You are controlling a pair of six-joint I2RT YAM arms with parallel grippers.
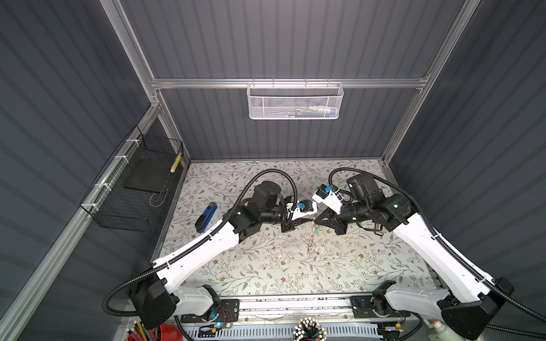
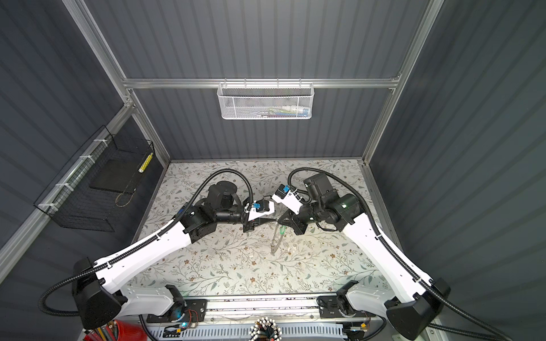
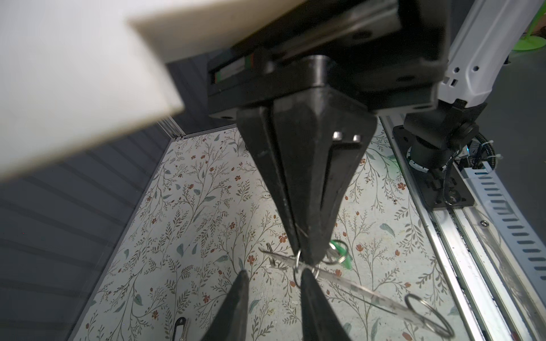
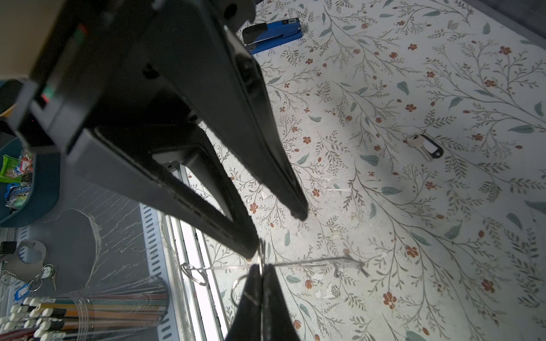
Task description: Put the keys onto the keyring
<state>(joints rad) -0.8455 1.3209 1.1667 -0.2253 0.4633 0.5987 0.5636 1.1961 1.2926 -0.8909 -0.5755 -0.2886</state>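
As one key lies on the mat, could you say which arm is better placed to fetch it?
Left, probably. The right claw is shut on the thin silver metal ring, while the left claw is open and empty, free for the silver key with the black oval tag.

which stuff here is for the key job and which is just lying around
For the job: keyring pinched in the right gripper, green key tag, black-tagged key, left gripper.
Lying about: blue stapler, white mesh basket, pencil cup.

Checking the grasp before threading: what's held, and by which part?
The right gripper is shut on the keyring, pinching its thin rim at the fingertips. The left gripper is open beside it, holding nothing.
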